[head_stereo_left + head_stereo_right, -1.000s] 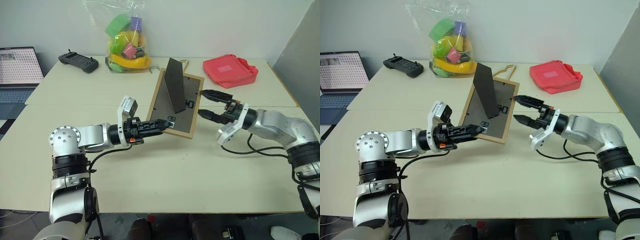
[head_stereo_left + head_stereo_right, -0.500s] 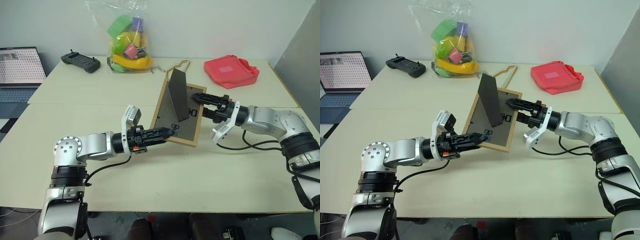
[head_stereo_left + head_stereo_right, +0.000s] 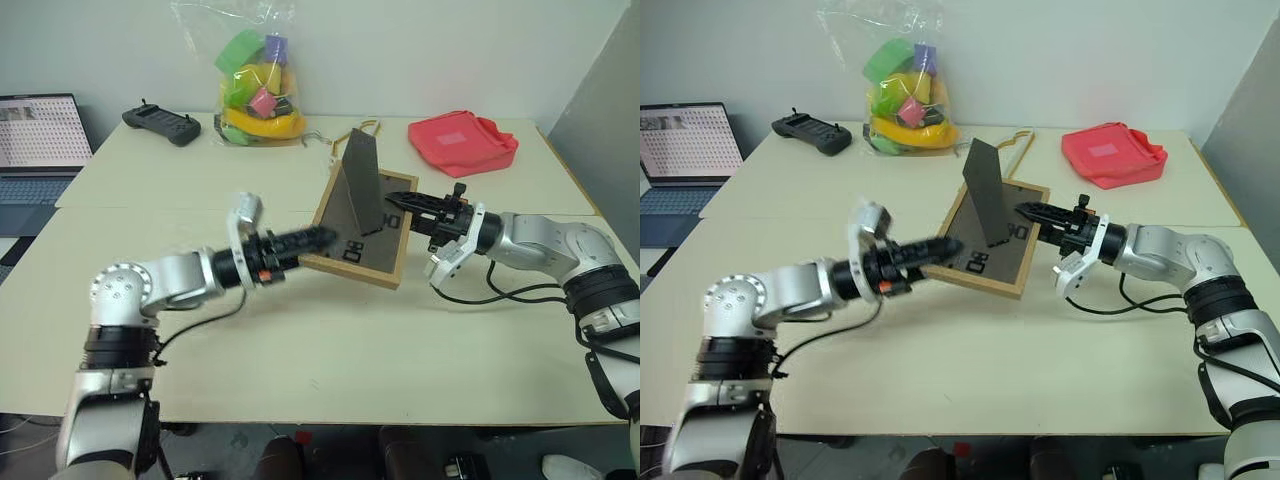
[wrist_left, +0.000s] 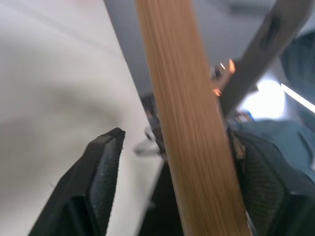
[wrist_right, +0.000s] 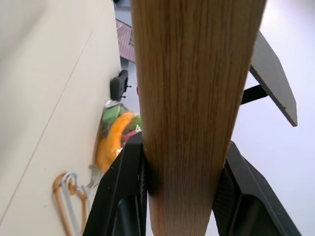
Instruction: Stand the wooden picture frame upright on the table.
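While my right claw (image 3: 1040, 214) stays clamped on the picture frame's (image 3: 362, 228) right edge, my left claw (image 3: 318, 238) has let go; its fingers (image 4: 101, 182) now stand apart around the left edge. Back side up with its stand raised, the frame leans at mid-table (image 3: 330, 370), tilted lower than a second ago.

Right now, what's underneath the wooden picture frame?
The wooden picture frame is tilted, back panel up with its stand open, gripped on one edge by the right hand. Beneath it is the table. Its downward front face and the tabletop directly under it are hidden.
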